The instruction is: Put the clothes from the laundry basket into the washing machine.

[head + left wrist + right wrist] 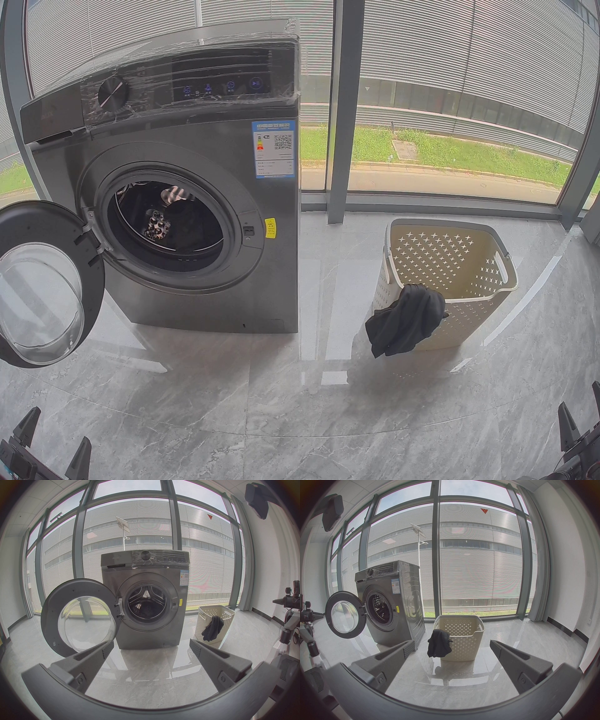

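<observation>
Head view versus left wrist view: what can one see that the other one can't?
Head view's extras: blue-lit buttons on the control panel and a black-and-white spotted item inside the drum. Left wrist view's extras: a tall street lamp outside and the robot's own black head. Both: the grey metal washing machine with its round door open, the cream plastic laundry basket, a black garment draped over its rim, and the open left pincer.

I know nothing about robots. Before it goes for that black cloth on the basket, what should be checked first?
1. Washer door swung open: ok.
2. Black cloth hangs over the basket rim, graspable: ok.
3. Left tool open, holding nothing: ok.
4. Right tool open, holding nothing: ok.
5. More clothes at the basket's bottom: cannot tell.
</observation>
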You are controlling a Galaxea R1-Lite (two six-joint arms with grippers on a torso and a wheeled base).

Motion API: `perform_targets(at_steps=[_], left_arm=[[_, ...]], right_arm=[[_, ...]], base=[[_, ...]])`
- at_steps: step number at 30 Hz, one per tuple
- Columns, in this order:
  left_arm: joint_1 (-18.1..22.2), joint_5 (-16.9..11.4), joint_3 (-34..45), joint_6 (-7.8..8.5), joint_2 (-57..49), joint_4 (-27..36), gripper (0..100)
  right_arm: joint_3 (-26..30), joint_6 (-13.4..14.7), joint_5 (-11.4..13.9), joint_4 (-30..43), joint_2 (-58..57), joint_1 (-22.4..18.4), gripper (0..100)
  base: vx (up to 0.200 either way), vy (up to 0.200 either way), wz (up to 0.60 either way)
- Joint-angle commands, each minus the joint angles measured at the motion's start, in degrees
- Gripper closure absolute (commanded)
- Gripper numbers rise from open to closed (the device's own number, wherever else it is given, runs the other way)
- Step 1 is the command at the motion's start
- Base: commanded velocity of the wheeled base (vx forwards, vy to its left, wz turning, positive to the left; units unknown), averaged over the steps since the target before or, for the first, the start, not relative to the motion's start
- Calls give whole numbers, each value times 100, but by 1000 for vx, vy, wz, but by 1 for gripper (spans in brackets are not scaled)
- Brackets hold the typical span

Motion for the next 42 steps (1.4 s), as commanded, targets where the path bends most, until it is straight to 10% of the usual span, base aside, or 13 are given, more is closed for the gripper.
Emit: perform_targets(at_steps=[1,26,42], left_arm=[[-2,-6,101,-25,-82,-7,0],[7,2,101,-25,-82,-7,0],[7,2,101,-34,-82,-7,0]], right_arm=[[101,-1,-1,0,-84,1,0],[101,-1,-1,0,-84,1,0],[101,-1,-1,0,-84,1,0]], base=[[0,-200,0],[0,-200,0],[0,0,0]])
